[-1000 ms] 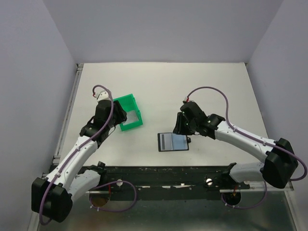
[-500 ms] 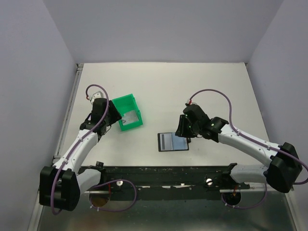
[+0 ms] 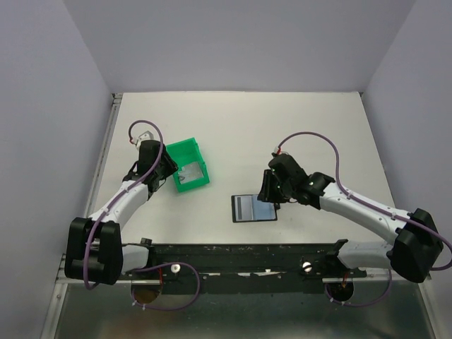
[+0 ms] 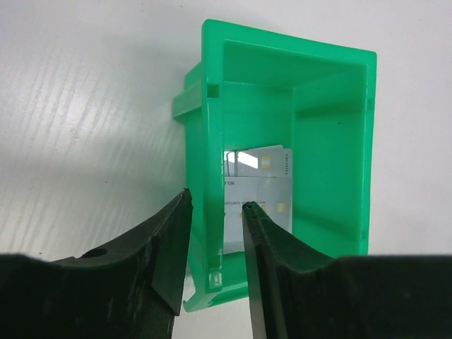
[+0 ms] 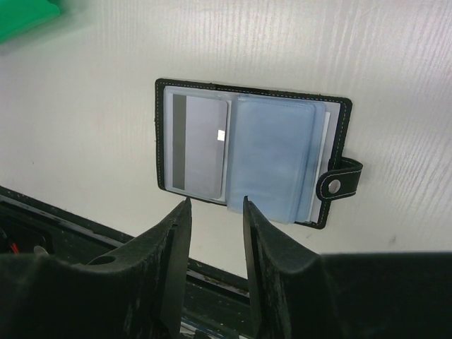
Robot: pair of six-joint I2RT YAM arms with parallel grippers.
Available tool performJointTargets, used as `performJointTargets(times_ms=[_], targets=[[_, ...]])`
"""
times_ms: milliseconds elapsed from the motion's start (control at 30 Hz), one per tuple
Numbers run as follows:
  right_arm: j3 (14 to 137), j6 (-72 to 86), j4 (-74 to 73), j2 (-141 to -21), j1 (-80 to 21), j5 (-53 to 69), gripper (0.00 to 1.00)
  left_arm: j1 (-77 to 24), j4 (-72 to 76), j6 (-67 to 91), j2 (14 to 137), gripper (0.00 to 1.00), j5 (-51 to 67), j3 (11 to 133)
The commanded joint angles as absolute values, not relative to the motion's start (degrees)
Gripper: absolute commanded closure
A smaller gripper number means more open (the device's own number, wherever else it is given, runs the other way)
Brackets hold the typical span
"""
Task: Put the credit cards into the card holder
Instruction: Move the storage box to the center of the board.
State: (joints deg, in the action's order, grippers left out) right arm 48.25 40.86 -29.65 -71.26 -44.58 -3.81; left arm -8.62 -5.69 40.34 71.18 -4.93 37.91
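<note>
The credit cards (image 4: 258, 191), silvery and white, lie stacked inside the green bin (image 4: 332, 141). My left gripper (image 4: 216, 201) is open and straddles the bin's left wall, one finger outside and one finger inside beside the cards. In the top view the left gripper (image 3: 168, 169) is at the left side of the bin (image 3: 192, 150). The black card holder (image 5: 337, 186) lies open on the table, with a silvery card (image 5: 201, 145) in its left sleeve and pale blue sleeves on the right. My right gripper (image 5: 216, 201) is open and empty, hovering over the card holder (image 3: 254, 207).
A black rail (image 3: 240, 254) runs along the table's near edge, just below the card holder. Grey walls enclose the white table on the left, back and right.
My left gripper has come down and toward the bin, and now straddles its left wall. My right gripper dropped slightly toward the card holder, then held still.
</note>
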Motion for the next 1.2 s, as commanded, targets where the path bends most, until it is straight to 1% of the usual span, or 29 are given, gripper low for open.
performJointTargets(times_ms=[0, 200, 333, 500, 600, 767, 867, 933, 1033, 1167], targets=[[48.4, 40.3, -29.4, -71.6, -44.9, -3.3, 0.57, -8.2, -0.4, 40.8, 72.8, 0.58, -2.3, 36.7], [48.4, 40.2, -29.4, -71.9, -44.9, -3.3, 0.57, -8.1, 3.0, 40.2, 75.3, 0.71, -0.1, 35.8], [48.3, 40.2, -29.4, -71.8, -44.9, -3.1, 0.57, -8.1, 5.9, 40.1, 75.9, 0.8, 3.3, 34.0], [47.7, 38.9, -27.7, -72.9, -44.9, -0.4, 0.57, -8.2, 6.8, 40.0, 74.1, 0.92, 5.7, 31.5], [46.8, 38.8, -25.0, -74.6, -44.9, 3.7, 0.57, -9.2, 6.0, 40.1, 71.7, 1.0, 6.2, 29.9], [45.0, 41.7, -17.4, -77.9, -46.3, 7.5, 0.58, -11.8, 2.4, 40.6, 66.1, 1.0, 4.8, 27.7], [46.7, 43.3, -14.5, -82.2, -49.2, 8.0, 0.59, -12.2, 0.4, 41.2, 63.0, 1.0, 3.8, 26.5], [49.3, 44.2, -13.7, -85.8, -51.7, 7.9, 0.63, -12.2, 0.1, 41.3, 61.5, 1.0, 3.3, 26.1], [52.5, 46.1, -11.6, -91.2, -54.5, 8.1, 0.73, -12.2, -2.4, 41.1, 60.3, 1.0, 3.0, 26.0], [53.9, 48.6, -9.9, -95.8, -55.5, 7.1, 0.81, -12.3, -2.7, 41.0, 60.0, 1.0, 3.5, 26.0]])
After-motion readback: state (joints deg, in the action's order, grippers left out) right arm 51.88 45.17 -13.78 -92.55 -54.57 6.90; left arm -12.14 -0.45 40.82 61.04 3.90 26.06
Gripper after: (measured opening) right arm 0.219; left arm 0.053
